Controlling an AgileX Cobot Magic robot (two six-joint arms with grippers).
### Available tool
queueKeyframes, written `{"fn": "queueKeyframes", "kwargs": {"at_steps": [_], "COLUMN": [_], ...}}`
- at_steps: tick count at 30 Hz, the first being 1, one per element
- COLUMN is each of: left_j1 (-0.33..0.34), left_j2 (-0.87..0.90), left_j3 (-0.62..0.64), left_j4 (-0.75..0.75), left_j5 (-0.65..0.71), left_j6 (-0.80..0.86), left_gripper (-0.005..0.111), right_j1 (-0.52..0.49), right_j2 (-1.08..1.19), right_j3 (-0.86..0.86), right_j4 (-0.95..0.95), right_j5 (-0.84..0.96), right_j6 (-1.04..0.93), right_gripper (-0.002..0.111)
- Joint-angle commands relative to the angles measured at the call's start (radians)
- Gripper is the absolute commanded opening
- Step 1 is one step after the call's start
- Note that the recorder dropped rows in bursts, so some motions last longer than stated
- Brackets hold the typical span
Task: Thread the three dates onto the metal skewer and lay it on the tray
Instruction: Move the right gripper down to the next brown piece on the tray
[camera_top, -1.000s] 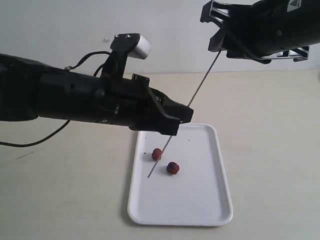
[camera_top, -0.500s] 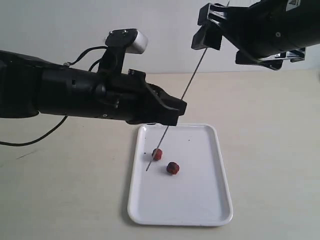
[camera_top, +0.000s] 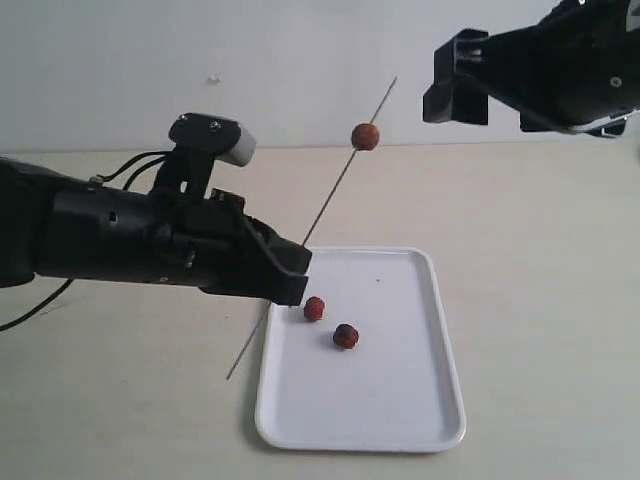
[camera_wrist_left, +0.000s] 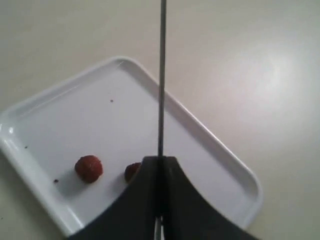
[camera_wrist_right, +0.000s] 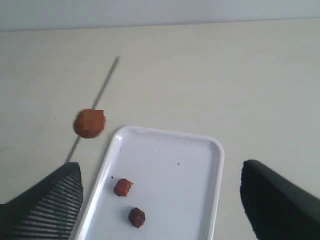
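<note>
The left gripper (camera_top: 290, 275) has its jaws pressed together on the skewer (camera_top: 330, 200), pinching it partway along. The rod slants, its lower tip hanging over the table (camera_top: 120, 400) just outside the tray's (camera_top: 400, 390) long edge on the left arm's side, its upper end raised over the far edge. One date (camera_top: 365, 136) sits threaded near that upper end. Two more dates (camera_top: 314, 308) (camera_top: 346, 336) lie on the tray, close together near that same long edge. The right gripper (camera_top: 456, 85) hangs high off to the side, jaws spread wide, holding nothing.
</note>
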Motion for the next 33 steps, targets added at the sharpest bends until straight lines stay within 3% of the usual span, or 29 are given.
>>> {"fn": "queueKeyframes", "kwargs": {"at_steps": [1, 9, 16, 20, 26, 30, 33], "left_j1": [0.002, 0.002, 0.002, 0.002, 0.002, 0.002, 0.002], "left_j2": [-0.091, -0.220, -0.257, -0.257, -0.299, -0.325, -0.333], "left_j3": [0.060, 0.196, 0.278, 0.290, 0.308, 0.327, 0.329], "left_j4": [0.013, 0.021, 0.014, 0.004, -0.013, -0.027, -0.027], "left_j5": [-0.049, -0.194, -0.372, -0.441, -0.482, -0.651, -0.660], "left_j6": [0.006, -0.012, -0.048, -0.048, -0.046, 0.004, 0.003], "left_gripper": [0.000, 0.000, 0.000, 0.000, 0.000, 0.000, 0.000], "right_j1": [0.002, 0.002, 0.063, 0.115, 0.197, 0.199, 0.199], "right_j2": [-0.002, 0.082, 0.306, 0.419, 0.579, 0.636, 0.661], "right_j3": [0.078, 0.155, 0.112, 0.025, -0.171, -0.246, -0.267], "right_j4": [-0.020, -0.001, 0.232, 0.232, 0.221, 0.111, 0.002], "right_j5": [-0.063, -0.087, -0.050, -0.019, 0.025, 0.045, 0.052], "right_j6": [-0.010, -0.079, -0.439, -0.449, -0.638, -0.638, -0.675], "right_gripper": [0.081, 0.080, 0.070, 0.070, 0.068, 0.064, 0.064]}}
